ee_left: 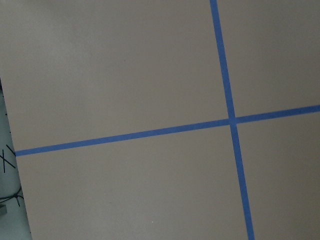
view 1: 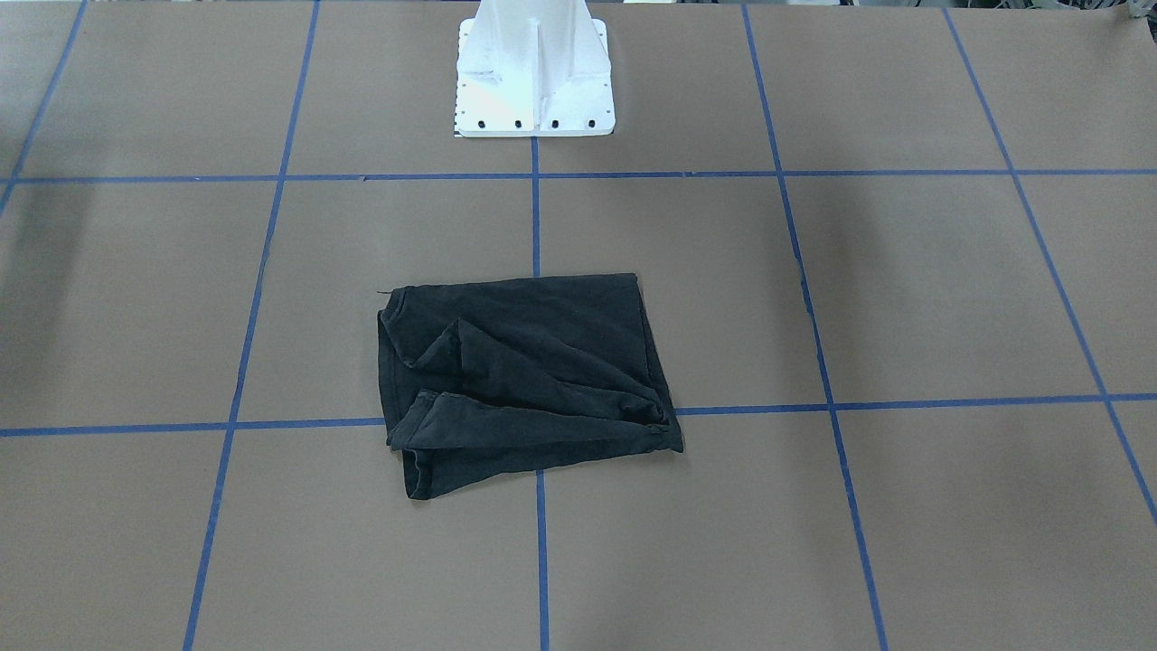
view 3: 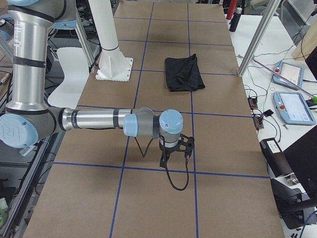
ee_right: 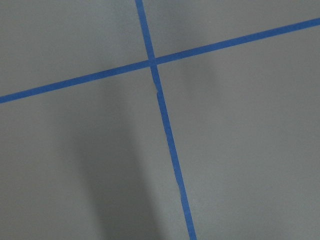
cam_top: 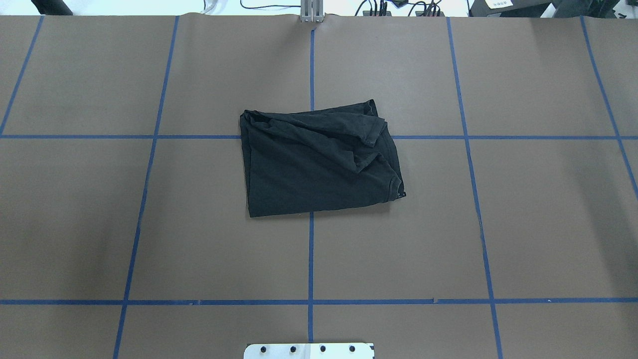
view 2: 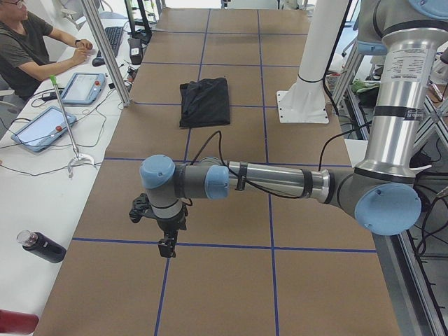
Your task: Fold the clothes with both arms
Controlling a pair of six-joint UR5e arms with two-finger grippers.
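The black T-shirt (view 1: 524, 371) lies folded into a rough rectangle with loose creases near the table's middle, its logo hidden; it also shows in the overhead view (cam_top: 314, 169) and the side views (view 2: 204, 101) (view 3: 184, 73). Neither arm reaches into the overhead or front views. My left gripper (view 2: 166, 246) hangs over bare table far from the shirt, seen only in the left side view. My right gripper (view 3: 163, 161) hangs likewise at the other end, seen only in the right side view. I cannot tell if either is open or shut. Both wrist views show table and tape, the left one also a strip of side bench with cables.
The brown table (cam_top: 149, 224) carries a grid of blue tape lines. The white pedestal base (view 1: 535, 81) stands behind the shirt. A seated operator (view 2: 28, 49), tablets (view 2: 43, 127) and a dark bottle (view 2: 42, 246) are on the side bench.
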